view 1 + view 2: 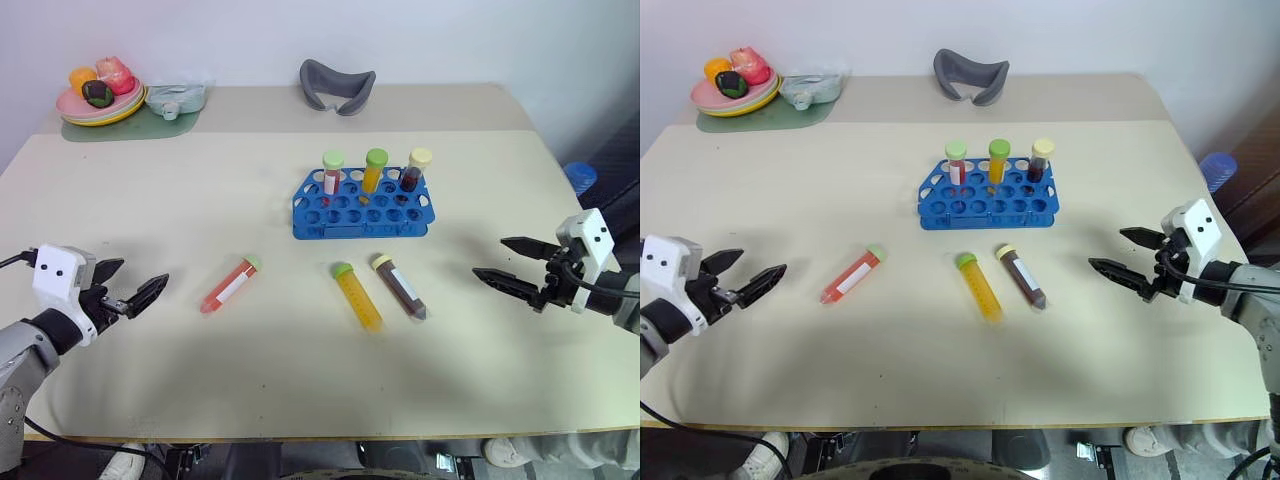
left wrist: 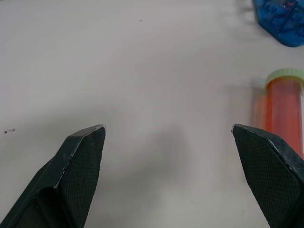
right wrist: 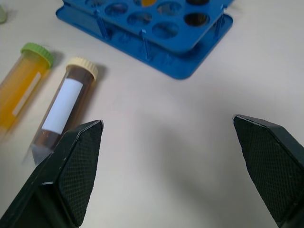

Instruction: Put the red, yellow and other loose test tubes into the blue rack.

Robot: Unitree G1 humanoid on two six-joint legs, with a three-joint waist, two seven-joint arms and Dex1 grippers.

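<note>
Three loose test tubes lie on the cream table in front of the blue rack (image 1: pixel 350 231): a red one (image 1: pixel 230 284) with a light-green cap, an orange-yellow one (image 1: pixel 358 296) with a green cap, and a dark brown-red one (image 1: pixel 400 286) with a pale-yellow cap. Three more capped tubes stand upright in the rack's back row. My left gripper (image 1: pixel 140 276) hovers open, left of the red tube (image 2: pixel 285 109). At the right, my right gripper (image 1: pixel 490 257) is open too, apart from the brown tube (image 3: pixel 61 107) and facing the rack (image 3: pixel 190 61). Nothing sits between either pair of fingers.
A plate (image 1: pixel 75 112) of toy food rests on a green mat at the far left corner, with a pale teal item (image 1: pixel 175 98) beside it. A grey curved object (image 1: pixel 337 85) lies behind the rack. A blue object (image 1: pixel 580 177) stands beyond the table's right edge.
</note>
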